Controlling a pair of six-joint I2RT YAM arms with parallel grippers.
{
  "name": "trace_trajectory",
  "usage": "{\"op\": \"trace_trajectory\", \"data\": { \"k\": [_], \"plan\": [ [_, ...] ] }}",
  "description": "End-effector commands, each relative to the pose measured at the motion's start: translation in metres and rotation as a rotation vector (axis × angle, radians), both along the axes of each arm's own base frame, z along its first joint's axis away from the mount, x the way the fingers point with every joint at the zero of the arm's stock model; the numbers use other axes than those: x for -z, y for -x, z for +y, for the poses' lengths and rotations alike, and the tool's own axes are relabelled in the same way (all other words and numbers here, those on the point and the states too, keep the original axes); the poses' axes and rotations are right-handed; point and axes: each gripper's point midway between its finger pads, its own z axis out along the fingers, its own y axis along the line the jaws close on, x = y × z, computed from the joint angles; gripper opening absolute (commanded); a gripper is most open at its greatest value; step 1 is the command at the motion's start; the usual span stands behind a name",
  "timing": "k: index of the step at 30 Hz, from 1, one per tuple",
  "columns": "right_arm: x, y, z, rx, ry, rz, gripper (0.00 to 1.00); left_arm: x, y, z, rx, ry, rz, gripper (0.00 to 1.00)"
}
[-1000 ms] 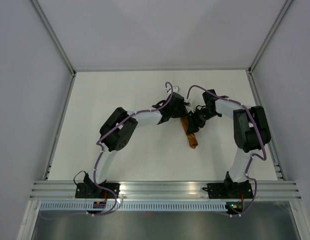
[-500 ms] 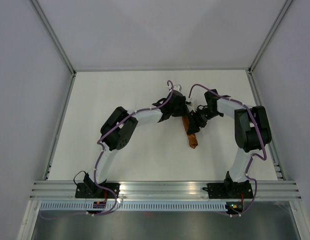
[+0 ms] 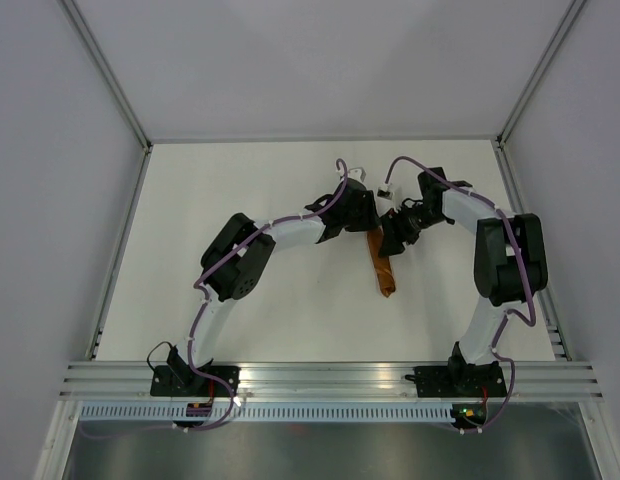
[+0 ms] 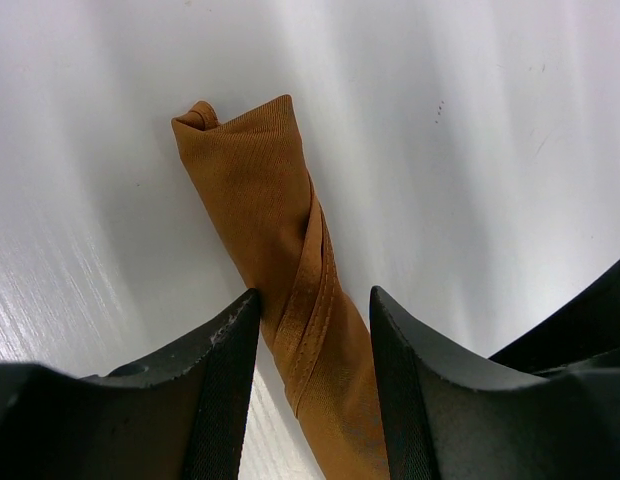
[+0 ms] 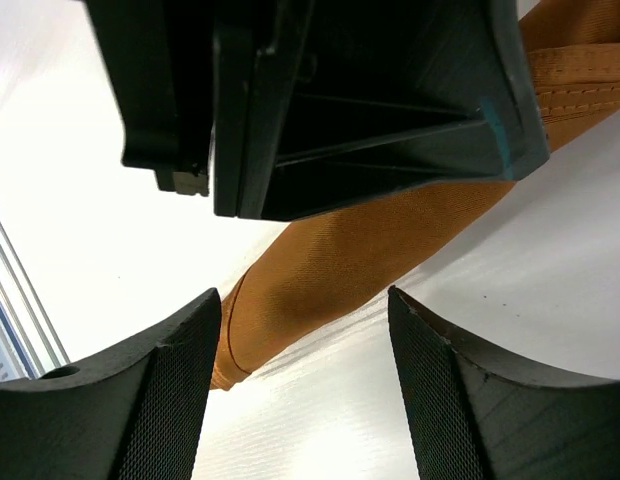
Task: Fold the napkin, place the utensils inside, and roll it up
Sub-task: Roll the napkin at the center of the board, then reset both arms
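A: Napkin (image 3: 382, 268)?
B: Rolled up, lying mid-table (image 3: 240, 200)
A: Grippers?
B: Left gripper (image 4: 313, 297) straddles napkin's far end, can't tell if it's squeezing; right gripper (image 5: 303, 296) hovers by the napkin's middle, fingers wide apart, holding nothing

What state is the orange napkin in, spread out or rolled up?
Rolled up: the napkin is a narrow tube, its stitched hem spiralling along it. What is inside cannot be seen.
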Motion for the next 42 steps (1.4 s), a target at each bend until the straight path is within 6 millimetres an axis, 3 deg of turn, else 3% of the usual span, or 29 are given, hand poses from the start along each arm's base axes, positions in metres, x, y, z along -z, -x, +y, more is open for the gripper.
{"op": "trace_trajectory", "data": {
  "k": [1,14,27,30,32,33,35,36,37,41,42],
  "plan": [
    [-0.030,-0.009,0.001,0.001,-0.039,-0.058,0.73,-0.026,-0.008,-0.008,0.035,0.029,-0.059,0.54],
    [-0.044,-0.014,-0.005,0.020,-0.061,-0.072,0.74,-0.043,-0.011,0.002,0.033,0.029,-0.088,0.56],
    [-0.054,-0.019,-0.006,0.040,-0.089,-0.082,0.74,-0.079,-0.006,0.005,0.115,0.054,-0.203,0.60],
    [-0.062,-0.022,-0.008,0.047,-0.097,-0.099,0.74,-0.095,-0.008,0.013,0.099,0.059,-0.240,0.59],
    [-0.071,-0.025,-0.011,0.061,-0.117,-0.110,0.74,-0.099,-0.005,0.025,0.087,0.044,-0.268,0.60],
    [-0.078,-0.026,-0.013,0.071,-0.123,-0.119,0.74,-0.122,-0.001,0.032,0.084,0.062,-0.302,0.60],
    [-0.092,-0.027,-0.016,0.082,-0.152,-0.130,0.74,-0.126,0.004,0.059,0.044,0.014,-0.333,0.60],
    [-0.099,-0.027,-0.021,0.097,-0.165,-0.137,0.74,-0.159,0.011,0.072,0.030,0.041,-0.391,0.60],
    [-0.104,-0.031,-0.033,0.132,-0.172,-0.145,0.74,-0.144,0.020,0.091,0.024,-0.009,-0.387,0.60],
    [-0.128,-0.034,-0.059,0.207,-0.208,-0.191,0.77,-0.163,0.053,0.139,-0.017,-0.055,-0.443,0.63],
    [-0.140,-0.033,-0.063,0.217,-0.228,-0.222,0.77,-0.160,0.061,0.148,-0.014,-0.073,-0.432,0.63]
  ]
}}
